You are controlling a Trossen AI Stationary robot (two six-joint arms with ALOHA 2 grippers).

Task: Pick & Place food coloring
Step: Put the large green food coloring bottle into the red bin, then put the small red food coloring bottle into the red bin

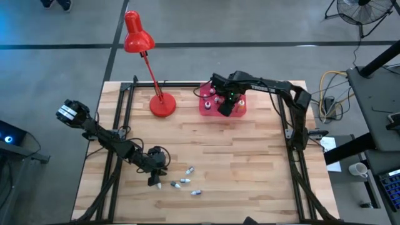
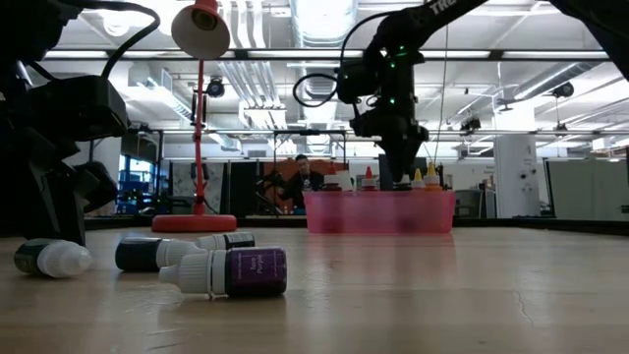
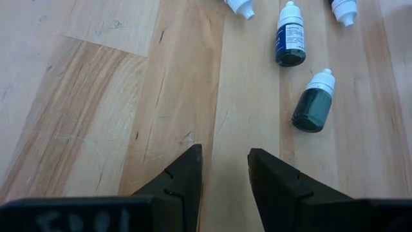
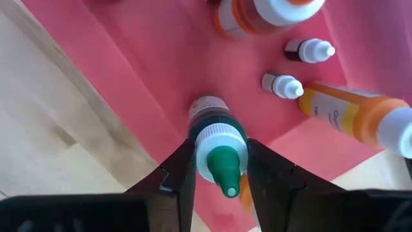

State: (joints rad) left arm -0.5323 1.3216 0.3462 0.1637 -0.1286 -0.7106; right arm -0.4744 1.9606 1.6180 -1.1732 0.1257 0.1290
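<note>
The left pincer [image 1: 154, 181] hovers empty, its fingers parted, over the tabletop [image 1: 250, 162] beside four loose bottles [image 1: 184, 181]. The right pincer [image 1: 226, 107] grips a green-tipped bottle [image 4: 217, 145] above the pink tray [image 1: 240, 110].

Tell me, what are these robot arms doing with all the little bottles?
They are putting food coloring bottles into the pink tray at the back of the table. The right gripper is over the tray, its fingers closed on a green-tipped bottle. Other bottles already stand in the tray. The left gripper is empty and open just above the wood near the front, with a few loose bottles lying on the table close by. A red lamp stands beside the tray.
</note>
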